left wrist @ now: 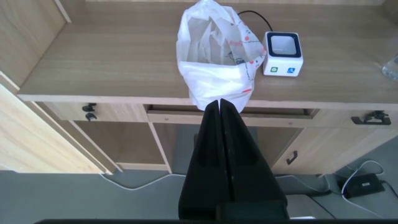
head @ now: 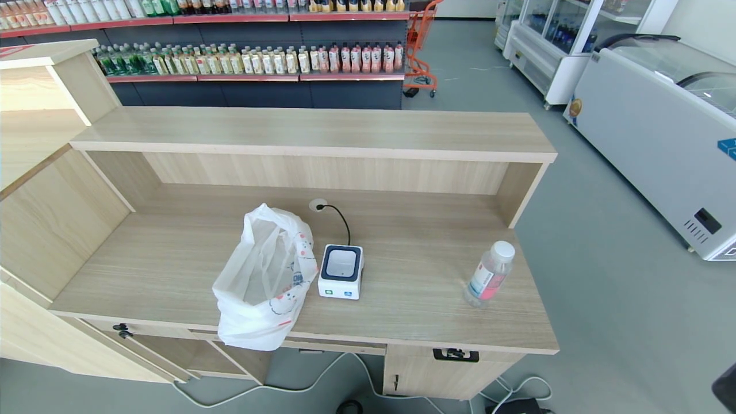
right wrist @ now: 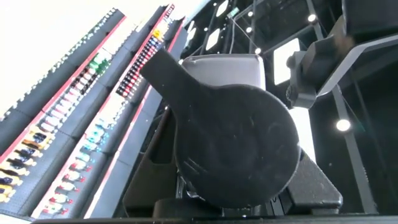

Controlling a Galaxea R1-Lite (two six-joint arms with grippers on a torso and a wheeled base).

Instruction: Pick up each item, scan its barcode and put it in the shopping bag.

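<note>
Wooden counter [head: 172, 270], w/ a raised shelf along the far side behind the barcode scanner [head: 341, 270]. White plastic shopping bag [head: 261, 282] w/ cartoon print stands just left of scanner, prob. brushing its side, mouth open upward, bottom sagging over counter's near edge. Scanner itself: small white box, dark window facing up, mid-counter. Clear bottle [head: 489, 275], white cap, pink/blue label, upright, well right of scanner, nr counter's right front corner. Thin black cable [head: 339, 217] runs from scanner's back to a round hole behind it. Left tool [left wrist: 219, 106] is off the counter, nearer the robot than scanner and left of it, fingers pressed together, nothing between them. Right tool [right wrist: 233, 143]: aimed up at ceiling; holding a black object.
</note>
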